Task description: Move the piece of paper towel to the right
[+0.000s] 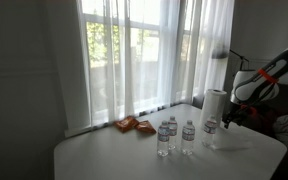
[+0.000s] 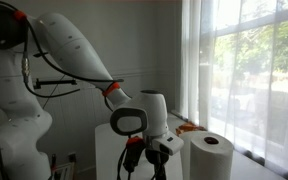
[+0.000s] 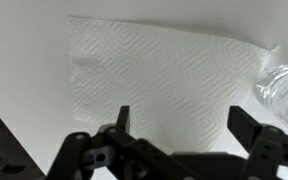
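Spread hand (image 3: 179, 112), one towel piece (image 3: 164, 65), one bottle (image 3: 282, 92)

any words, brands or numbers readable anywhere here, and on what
No text can be read in any view.
On the clear plastic water bottles: any label print is too small and blurred to read.
On the orange crinkled packets: too blurred to read.
On the white embossed paper towel sheet: pattern only, no writing.

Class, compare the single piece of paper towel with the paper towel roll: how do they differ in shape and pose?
The piece of paper towel lies flat on the table; the paper towel roll stands upright. The piece is one thin rectangular sheet; the roll is a thick cylinder. Both are white.
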### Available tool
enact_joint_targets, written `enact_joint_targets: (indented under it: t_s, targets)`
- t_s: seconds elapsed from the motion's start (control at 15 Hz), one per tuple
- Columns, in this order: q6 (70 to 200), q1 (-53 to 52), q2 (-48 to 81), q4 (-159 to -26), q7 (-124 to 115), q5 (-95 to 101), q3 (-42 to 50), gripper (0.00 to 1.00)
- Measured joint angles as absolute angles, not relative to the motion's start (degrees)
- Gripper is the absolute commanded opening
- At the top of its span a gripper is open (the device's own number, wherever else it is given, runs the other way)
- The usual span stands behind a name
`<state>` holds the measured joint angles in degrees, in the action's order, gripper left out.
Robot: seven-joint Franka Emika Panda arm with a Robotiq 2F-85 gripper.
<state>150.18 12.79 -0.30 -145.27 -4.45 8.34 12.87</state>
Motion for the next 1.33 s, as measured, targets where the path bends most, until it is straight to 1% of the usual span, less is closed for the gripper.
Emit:
enact_joint_targets:
  t_s: [0.53, 0.6, 0.67, 0.73, 0.8, 0.87, 1.13, 1.2, 1.33]
  targets:
    - [162.05, 12.64, 8.8, -145.24, 0.96, -5.06, 10.78, 1.0]
    - [162.81, 12.66, 9.56, -145.15, 1.39, -6.47, 10.28, 0.99]
    - [163.5, 12.69, 10.24, -145.04, 1.71, -7.6, 9.81, 0.9]
    - [164.02, 12.78, 10.87, -144.88, 2.13, -8.75, 9.34, 0.73]
    - [164.42, 12.95, 11.49, -144.65, 2.79, -9.94, 8.82, 0.68]
    - [164.65, 13.2, 12.06, -144.38, 3.46, -11.09, 8.28, 0.59]
    - [164.77, 14.63, 14.2, -142.85, 5.9, -14.14, 6.53, 0.32]
    - [164.77, 15.09, 14.62, -142.49, 6.45, -14.64, 6.22, 0.23]
    - [164.77, 16.17, 15.24, -141.83, 7.66, -15.66, 5.62, 0.11]
